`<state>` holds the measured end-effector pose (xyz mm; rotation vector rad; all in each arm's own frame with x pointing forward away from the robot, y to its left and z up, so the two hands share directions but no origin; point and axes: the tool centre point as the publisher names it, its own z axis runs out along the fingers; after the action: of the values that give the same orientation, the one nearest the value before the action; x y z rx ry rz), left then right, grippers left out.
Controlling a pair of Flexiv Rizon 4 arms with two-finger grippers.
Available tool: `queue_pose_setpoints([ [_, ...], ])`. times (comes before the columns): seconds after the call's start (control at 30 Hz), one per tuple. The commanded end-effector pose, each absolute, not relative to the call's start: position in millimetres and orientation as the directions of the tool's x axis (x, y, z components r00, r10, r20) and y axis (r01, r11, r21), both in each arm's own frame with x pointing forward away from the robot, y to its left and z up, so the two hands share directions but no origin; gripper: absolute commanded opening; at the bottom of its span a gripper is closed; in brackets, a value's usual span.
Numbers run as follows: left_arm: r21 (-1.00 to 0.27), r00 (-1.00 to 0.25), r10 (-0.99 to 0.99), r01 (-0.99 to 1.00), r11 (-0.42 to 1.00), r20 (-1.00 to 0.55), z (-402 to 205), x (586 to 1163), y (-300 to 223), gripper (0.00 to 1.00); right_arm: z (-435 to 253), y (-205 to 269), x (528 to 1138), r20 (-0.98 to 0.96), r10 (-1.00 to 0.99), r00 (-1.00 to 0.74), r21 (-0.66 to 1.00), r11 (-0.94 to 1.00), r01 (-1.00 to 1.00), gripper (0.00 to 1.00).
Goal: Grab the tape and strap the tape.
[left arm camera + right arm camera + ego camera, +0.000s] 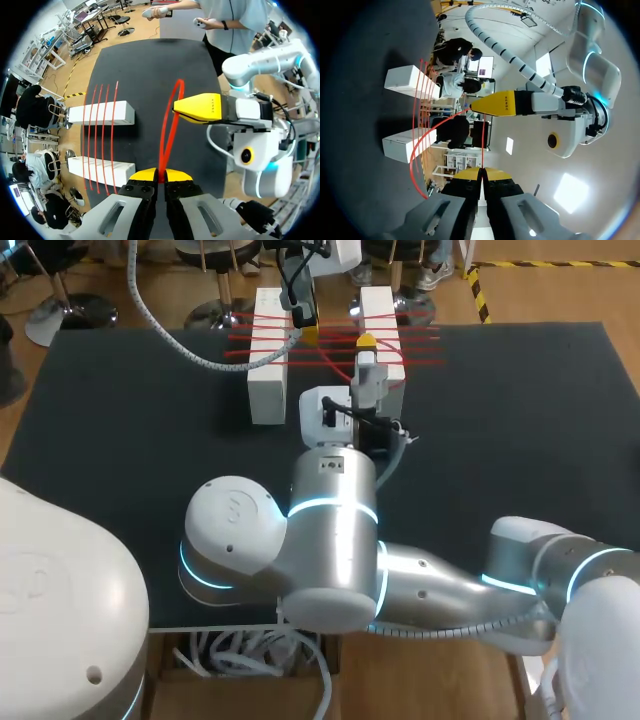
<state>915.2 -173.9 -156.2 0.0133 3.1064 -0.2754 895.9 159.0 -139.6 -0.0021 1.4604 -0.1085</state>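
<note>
Left fingers (146, 175): pinched on tape (169, 125), loop rising ahead.
Right fingers (496, 174): pinched on the same tape, so I can stretch it over the blocks (102, 112) beside.

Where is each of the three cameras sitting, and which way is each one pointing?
Head view: above and behind, looking down on the table; the right arm fills the foreground.
Left wrist view: on the left wrist, looking along the left gripper, shut on the red tape.
Right wrist view: on the right wrist, along the right gripper, also shut on the red tape.
Shared: all show the white blocks.
</note>
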Motion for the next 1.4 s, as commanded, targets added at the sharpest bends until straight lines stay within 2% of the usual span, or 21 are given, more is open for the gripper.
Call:
queue_pose_setpoints([
  [0.03,-0.173,-1.000,0.006,0.010,0.985,-0.022,-155.7,915.4,-173.9,0.00,-137.8,155.3,895.9,-0.992,-0.077,0.102,-0.070,0.995,0.067,0.00],
  [1.4,-0.173,-1.000,0.006,0.010,0.985,-0.022,-155.7,915.4,-173.9,0.00,-143.1,173.1,894.0,-0.992,-0.078,0.099,-0.070,0.994,0.082,0.00],
])
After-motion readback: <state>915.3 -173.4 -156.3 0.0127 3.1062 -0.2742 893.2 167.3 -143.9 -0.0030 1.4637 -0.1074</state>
